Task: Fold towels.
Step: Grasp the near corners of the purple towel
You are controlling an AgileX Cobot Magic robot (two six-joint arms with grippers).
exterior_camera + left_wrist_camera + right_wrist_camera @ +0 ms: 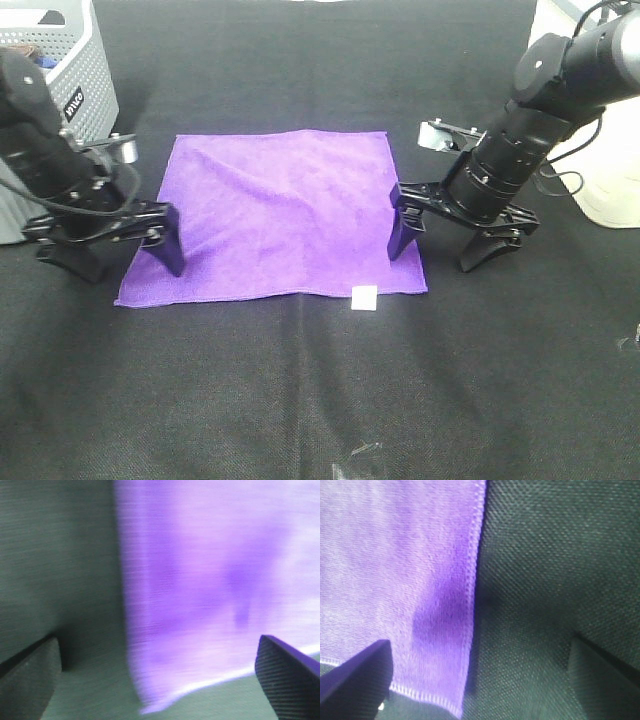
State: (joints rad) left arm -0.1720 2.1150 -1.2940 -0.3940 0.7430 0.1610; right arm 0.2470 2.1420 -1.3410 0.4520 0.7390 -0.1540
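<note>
Towel (275, 210) flat; left claw (130, 268), right claw (432, 262) wide open astride its edges.

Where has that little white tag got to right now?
In the high view the white tag sits at the purple towel's near edge, right of its middle, closest to the right gripper.

Left arm (35, 130) and right arm (545, 100), both finished in matte black
Ribbed cylindrical wrists (500, 165), looped black cables (95, 203) and silver brackets (445, 135) are seen; the fingers (285, 675) are finely ridged
</note>
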